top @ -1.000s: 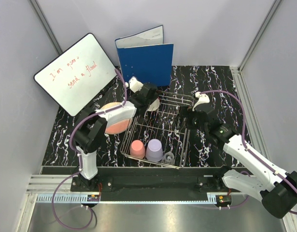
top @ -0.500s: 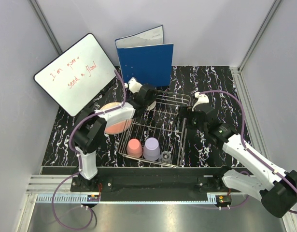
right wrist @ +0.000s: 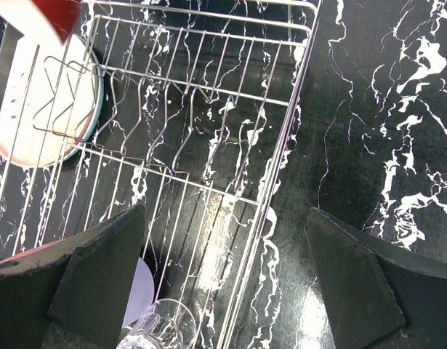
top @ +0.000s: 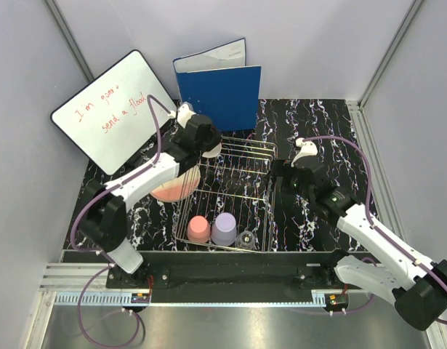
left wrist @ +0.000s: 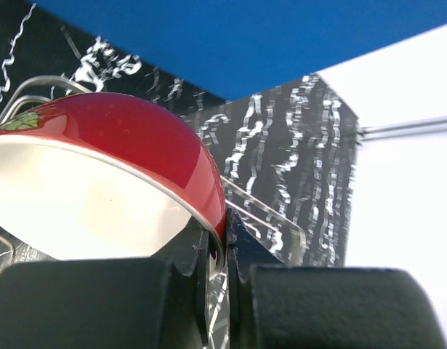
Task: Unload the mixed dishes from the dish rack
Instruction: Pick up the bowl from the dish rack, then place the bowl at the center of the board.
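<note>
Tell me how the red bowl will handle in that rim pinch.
The red bowl looks glossy, so it may slip. The left fingers pinch only one rim spot, so it could pivot. It seems rigid, probably breakable.

The dish rack (top: 238, 185) is bare wire through its middle and right side. The pink cup (top: 198, 228), lavender cup (top: 224, 227) and small glass (top: 245, 238) crowd its near edge. The left claw (top: 207, 145), clamped on the red bowl (left wrist: 136, 138), hangs over its far-left corner. The blue binder (top: 219, 91) stands just behind. The far-right counter (top: 317, 120) is open.
</note>
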